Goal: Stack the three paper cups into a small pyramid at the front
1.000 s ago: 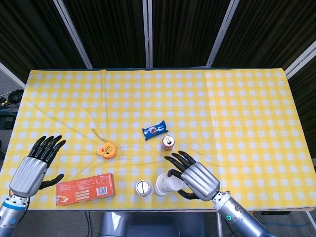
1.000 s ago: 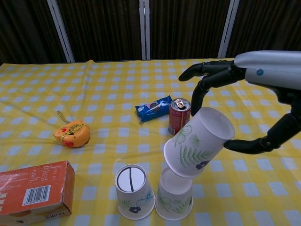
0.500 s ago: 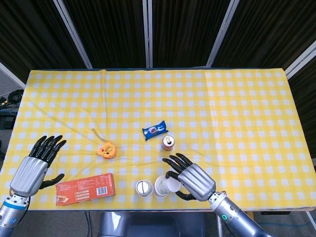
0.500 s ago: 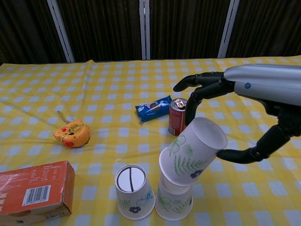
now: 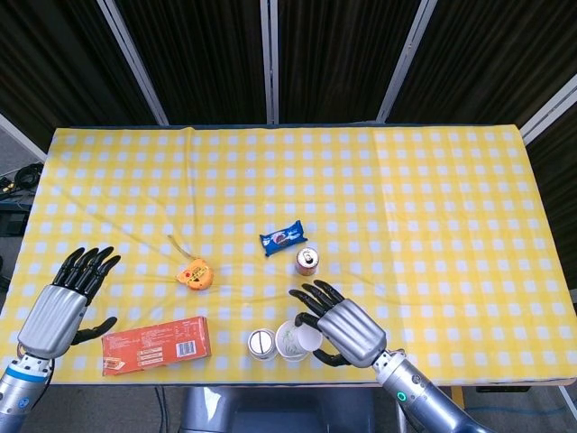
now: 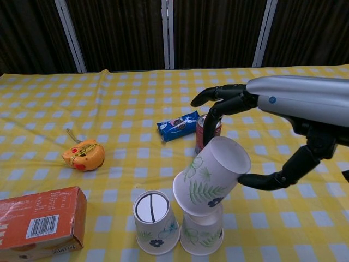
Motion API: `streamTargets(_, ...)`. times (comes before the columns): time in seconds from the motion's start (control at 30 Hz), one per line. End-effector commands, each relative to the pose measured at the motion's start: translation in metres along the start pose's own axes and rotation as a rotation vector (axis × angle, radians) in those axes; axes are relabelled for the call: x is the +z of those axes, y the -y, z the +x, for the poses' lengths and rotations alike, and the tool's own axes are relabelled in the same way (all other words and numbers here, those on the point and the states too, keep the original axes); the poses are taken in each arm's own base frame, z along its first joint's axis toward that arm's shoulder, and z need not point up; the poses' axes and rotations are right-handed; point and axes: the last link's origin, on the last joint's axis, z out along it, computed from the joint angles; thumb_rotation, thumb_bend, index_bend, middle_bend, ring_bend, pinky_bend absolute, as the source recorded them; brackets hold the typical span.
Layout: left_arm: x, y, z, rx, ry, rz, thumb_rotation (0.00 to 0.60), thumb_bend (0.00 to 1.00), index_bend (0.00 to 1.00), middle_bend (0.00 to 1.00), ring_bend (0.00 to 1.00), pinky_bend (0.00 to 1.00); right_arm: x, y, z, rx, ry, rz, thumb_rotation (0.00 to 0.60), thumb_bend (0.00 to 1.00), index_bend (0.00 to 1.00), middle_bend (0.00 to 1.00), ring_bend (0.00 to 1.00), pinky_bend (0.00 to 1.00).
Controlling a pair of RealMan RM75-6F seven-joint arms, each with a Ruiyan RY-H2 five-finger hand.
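**Third cup held tilted over the near pair**

The capping step is judged to be in hand. A floral paper cup [image 6: 211, 177] is gripped, tilted, by the right robot hand [image 6: 256, 136], just above the upturned right base cup [image 6: 202, 233]; the left base cup [image 6: 155, 221] stands just beside. Levelling and centring over both is called for. The left robot hand [image 5: 61, 305] is held spread, empty. The thin cups look crushable; the checked worktop [image 5: 433, 198] cloth is wrinkled.
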Motion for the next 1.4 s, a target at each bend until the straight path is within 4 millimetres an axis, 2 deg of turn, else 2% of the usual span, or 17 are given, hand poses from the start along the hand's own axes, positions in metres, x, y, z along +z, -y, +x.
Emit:
streamTargets(0.03,0.000,0.000,0.000,-0.001,-0.001,0.001,0.600,0.18,0.03,0.00,0.00,0.00,0.001,0.001,-0.001,0.001,0.002,0.002,0.600,0.26,0.47,0.07,0.00,0.00)
streamTargets(1.0,0.000,0.002,0.001,-0.002,0.001,0.005,0.600,0.18,0.03,0.00,0.00,0.00,0.008,0.011,-0.014,-0.001,0.015,0.010,0.600,0.24,0.46,0.06,0.00,0.00)
streamTargets(1.27,0.000,0.002,0.001,-0.004,0.006,0.009,0.600,0.18,0.03,0.00,0.00,0.00,0.010,0.012,-0.014,-0.010,0.008,0.008,0.600,0.20,0.34,0.00,0.00,0.00)
streamTargets(1.4,0.000,0.002,0.002,-0.005,0.005,0.009,0.600,0.18,0.03,0.00,0.00,0.00,0.010,0.012,-0.014,-0.012,0.006,0.003,0.600,0.18,0.31,0.00,0.00,0.00)
